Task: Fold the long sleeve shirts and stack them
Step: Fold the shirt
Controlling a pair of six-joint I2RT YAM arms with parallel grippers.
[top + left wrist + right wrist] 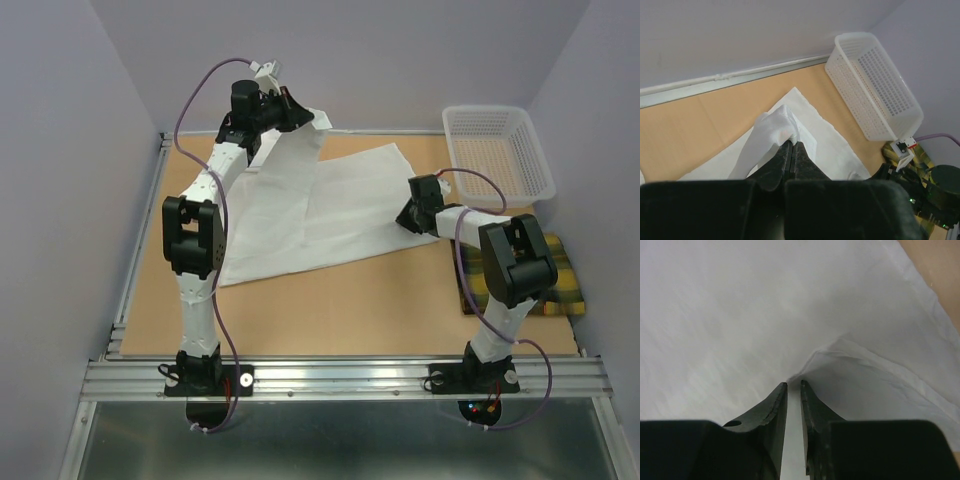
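Cloth in one grip: white shirt (330,215) spread over the middle of the desk (350,310), one part hauled high at the far left. At the right edge, plaid shirt (560,290) folded beneath the right arm. Likely to go wrong: thin fabric slipping out of the narrow pinch of the right hand (794,384), once closed, if drawn taut by the lift, or bunching rather than creasing cleanly. Well above the desk, left hand (791,145) clamped tight on a tuft of the shirt. Down low, right hand reaching down at a slant, fingers almost together on the shirt's right hem.
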